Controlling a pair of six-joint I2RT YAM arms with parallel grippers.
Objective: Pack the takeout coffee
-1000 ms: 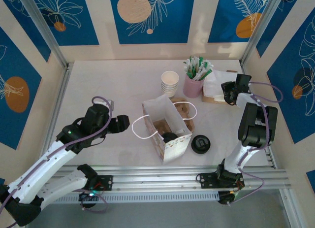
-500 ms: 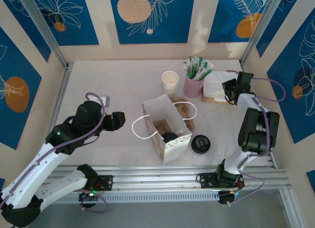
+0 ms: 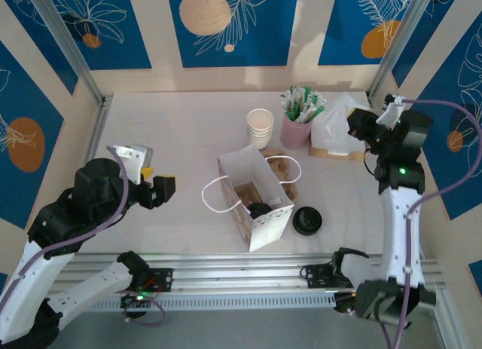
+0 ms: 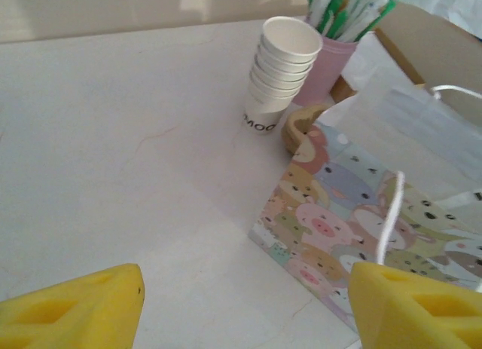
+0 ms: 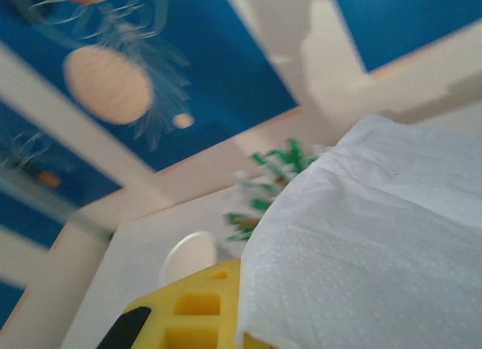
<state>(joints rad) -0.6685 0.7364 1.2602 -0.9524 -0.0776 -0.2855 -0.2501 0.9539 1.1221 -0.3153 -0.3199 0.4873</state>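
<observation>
One napkin (image 3: 334, 121) (white) pinched in right tool (image 3: 352, 127).

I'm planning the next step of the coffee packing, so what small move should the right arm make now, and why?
Probably swing the right arm left toward the paper bag. The right fingers are shut on a white napkin at the far right of the table, and the bag stands open in the middle, so the napkin likely goes in there next.
</observation>
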